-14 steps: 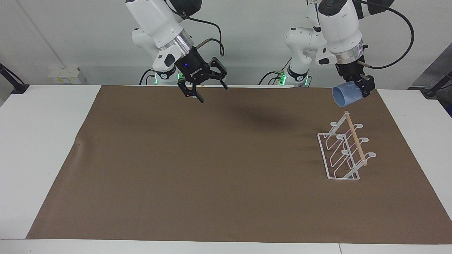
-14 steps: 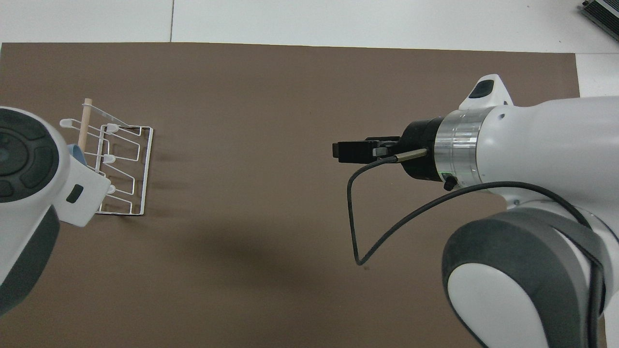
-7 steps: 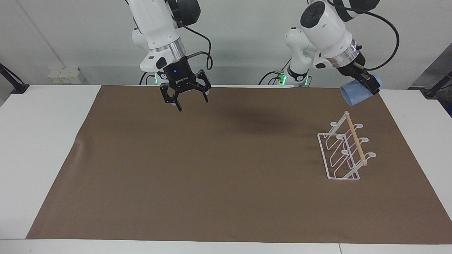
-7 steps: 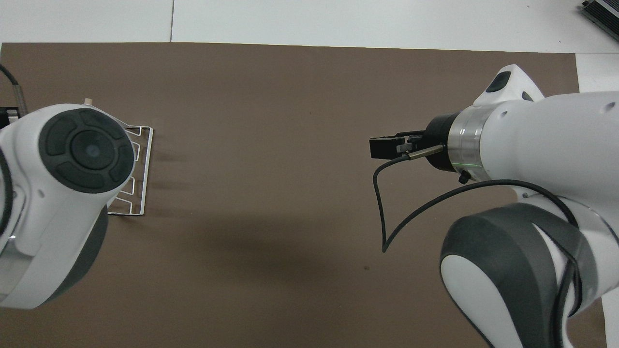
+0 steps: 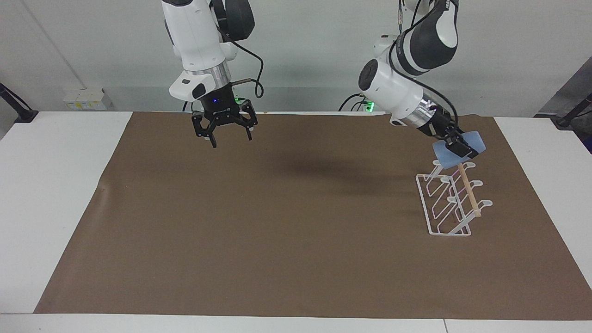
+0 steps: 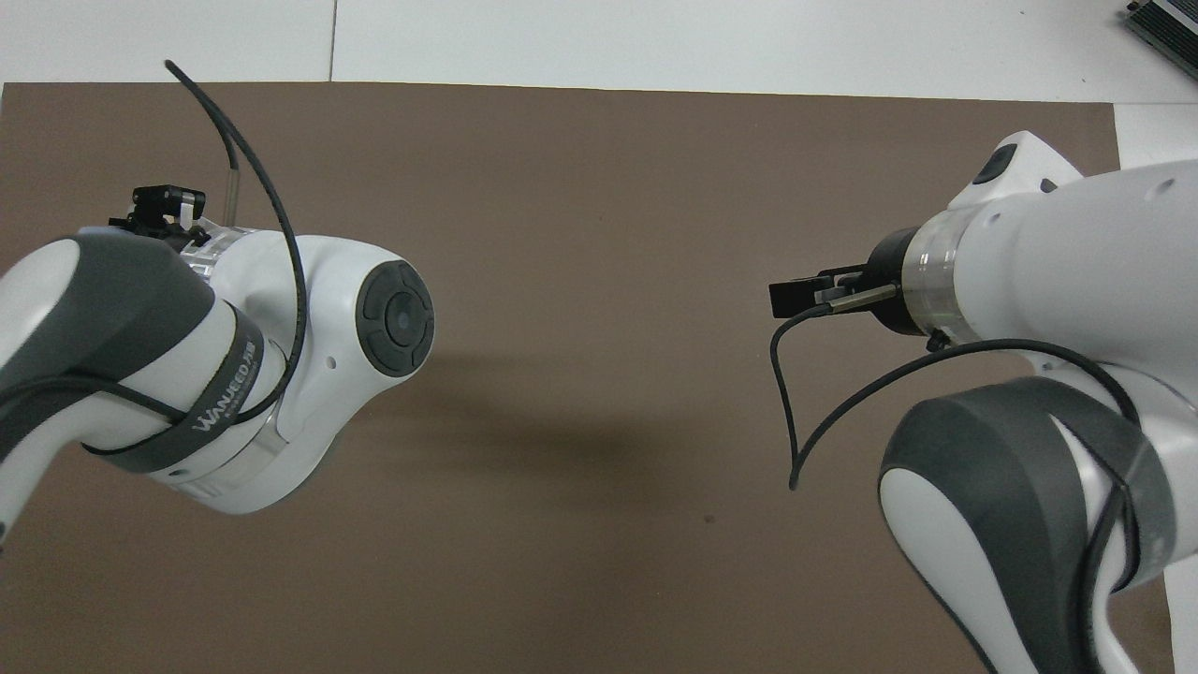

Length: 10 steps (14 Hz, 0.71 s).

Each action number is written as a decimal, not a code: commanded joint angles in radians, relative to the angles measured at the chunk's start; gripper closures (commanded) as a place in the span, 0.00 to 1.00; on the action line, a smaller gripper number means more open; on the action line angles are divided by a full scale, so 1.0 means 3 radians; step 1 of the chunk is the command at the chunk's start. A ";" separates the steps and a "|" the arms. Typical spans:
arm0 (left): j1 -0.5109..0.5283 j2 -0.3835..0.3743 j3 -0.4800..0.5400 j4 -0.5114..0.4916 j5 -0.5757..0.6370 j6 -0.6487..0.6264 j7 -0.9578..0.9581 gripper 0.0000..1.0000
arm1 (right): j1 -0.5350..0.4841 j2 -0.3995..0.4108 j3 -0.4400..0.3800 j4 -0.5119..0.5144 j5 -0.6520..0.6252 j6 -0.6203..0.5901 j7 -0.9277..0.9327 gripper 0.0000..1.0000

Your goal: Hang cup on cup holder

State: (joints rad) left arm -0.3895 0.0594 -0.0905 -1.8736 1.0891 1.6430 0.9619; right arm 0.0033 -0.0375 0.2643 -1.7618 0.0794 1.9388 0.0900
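The white wire cup holder [image 5: 451, 201] with its wooden dowel stands on the brown mat at the left arm's end of the table. My left gripper [image 5: 460, 149] is shut on the light-blue cup [image 5: 451, 155] and holds it tilted, mouth down, right at the holder's end nearest the robots, over the top prong. Whether the cup touches the prong I cannot tell. In the overhead view the left arm [image 6: 215, 356] hides the cup and the holder. My right gripper [image 5: 224, 132] hangs open and empty over the mat's edge nearest the robots, and also shows in the overhead view [image 6: 796, 295].
A brown mat [image 5: 277, 222] covers the white table [image 5: 60, 185]. A small white box [image 5: 83, 98] sits off the table at the right arm's end.
The left arm has swung down and brought the cup from above the mat's corner to above the near end of the holder. The right gripper has drawn back toward its base.
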 commanded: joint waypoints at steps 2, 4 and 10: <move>0.0117 -0.0168 0.0041 -0.0356 0.0240 0.0556 0.0041 1.00 | -0.0133 -0.0018 0.0034 0.0003 -0.0218 -0.0183 0.0002 0.00; 0.0178 -0.0178 0.0041 -0.0452 0.0388 0.0781 0.0035 1.00 | -0.0139 -0.0013 0.0034 0.0038 -0.0336 -0.0290 -0.0003 0.00; 0.0373 -0.0188 0.0046 -0.0683 0.0685 0.1109 0.0005 1.00 | -0.0246 -0.0008 0.0024 0.0217 -0.0351 -0.0745 -0.0003 0.00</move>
State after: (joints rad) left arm -0.2881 0.0389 -0.0726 -2.0317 1.2625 1.9462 0.9628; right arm -0.0396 -0.0416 0.2630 -1.7188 -0.0058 1.7596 0.0899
